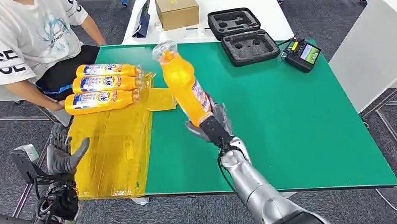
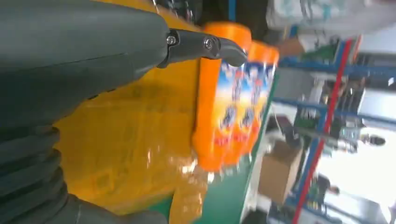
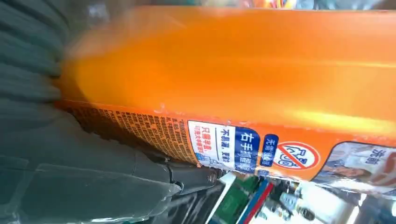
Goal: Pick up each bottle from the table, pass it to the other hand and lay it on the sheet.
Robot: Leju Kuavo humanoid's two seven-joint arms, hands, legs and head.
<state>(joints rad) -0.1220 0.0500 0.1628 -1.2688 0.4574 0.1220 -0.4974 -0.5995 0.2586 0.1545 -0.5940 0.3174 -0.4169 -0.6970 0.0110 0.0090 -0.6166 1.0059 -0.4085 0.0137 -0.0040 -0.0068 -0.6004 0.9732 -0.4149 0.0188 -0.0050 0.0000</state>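
— So, nearest us, our left hand (image 1: 63,151) waits low at the near-left corner of the table, fingers apart and holding nothing, beside the near end of the yellow sheet (image 1: 115,149).

— And our right hand (image 1: 212,124) has its fingers wrapped around the base of the orange bottle (image 1: 185,87), lifted off the green table (image 1: 287,139) and tilted, clear cap up and leaning away from us toward the left.

— Right. In the right wrist view the bottle's side (image 3: 233,70) sits hard against the palm, so we judge the hold firm. The step in hand looks like the pass across.

— Then we should bring the two hands together over the sheet's edge, not over the bare table, so a slip lands soft.

— Agreed. Our left hand is best placed on the bottle's middle, above the right hand's fingers, leaving room for both. We close the left fully before the right lets go.

— Farther on, three bottles (image 1: 103,85) already lie side by side at the far end of the sheet, caps pointing right.

— So this one belongs just nearer than that row, parallel, without nudging them.

— A person's hand (image 1: 59,103) rests by the closest of those three; we keep our swing away from it.

— Beyond, an open black case (image 1: 241,36) and a cardboard box (image 1: 176,10) stand well apart from our path.
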